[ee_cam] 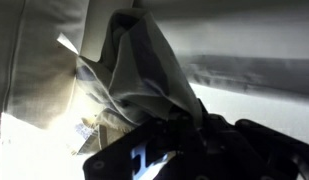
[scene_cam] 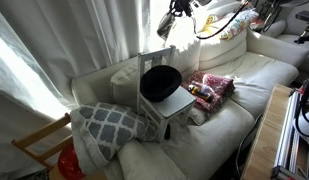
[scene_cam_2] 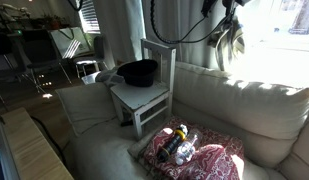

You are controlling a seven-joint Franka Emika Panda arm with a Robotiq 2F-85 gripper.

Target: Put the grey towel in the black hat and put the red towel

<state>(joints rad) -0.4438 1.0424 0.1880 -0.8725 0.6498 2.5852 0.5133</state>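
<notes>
My gripper is shut on the grey towel, which hangs in folds from the jaws. In an exterior view the gripper is high above the couch back, with the towel dangling below it. The black hat lies brim up on a small white chair that stands on the couch; it also shows in the other exterior view. The gripper is above and to one side of the hat, well apart from it. The red patterned towel lies on the couch seat beside the chair, with small objects on it.
A grey and white patterned pillow lies on the couch by the chair. A wooden table stands in front of the couch. Curtains hang behind it. A wooden chair and a red object stand at the couch end.
</notes>
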